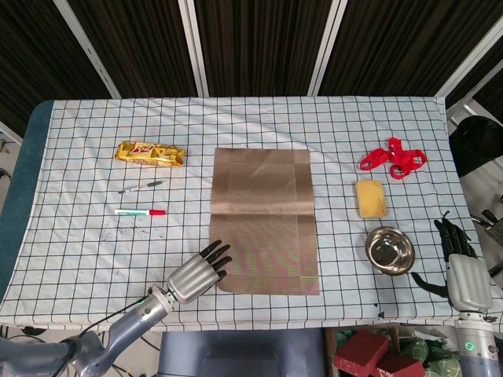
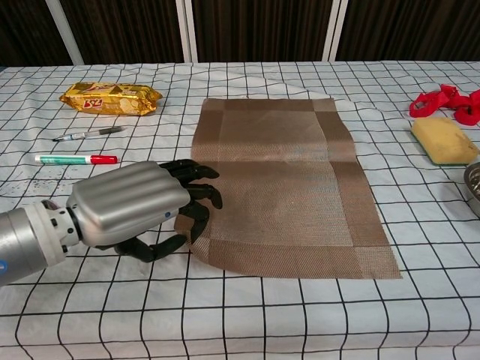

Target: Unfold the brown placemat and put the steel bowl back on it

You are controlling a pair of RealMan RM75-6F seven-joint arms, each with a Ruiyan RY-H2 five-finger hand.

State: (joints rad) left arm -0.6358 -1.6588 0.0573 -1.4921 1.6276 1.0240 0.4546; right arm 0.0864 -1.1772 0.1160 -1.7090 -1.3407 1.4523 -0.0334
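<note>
The brown placemat [image 1: 265, 220] lies spread flat mid-surface, so unfolding looks done. The left hand [image 1: 198, 272] rests at its near-left corner, fingers loosely curled, holding it. The right hand [image 1: 462, 267], empty with fingers extended, must next grasp the steel bowl [image 1: 389, 250] just right of the mat.

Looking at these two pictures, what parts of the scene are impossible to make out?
- Steel bowl: chest view's right edge cuts off all but a sliver.
- Right hand: head view only; absent from chest view.
- Placemat corner: left hand covers it, chest view.
- Snack packet lettering: too small.
</note>
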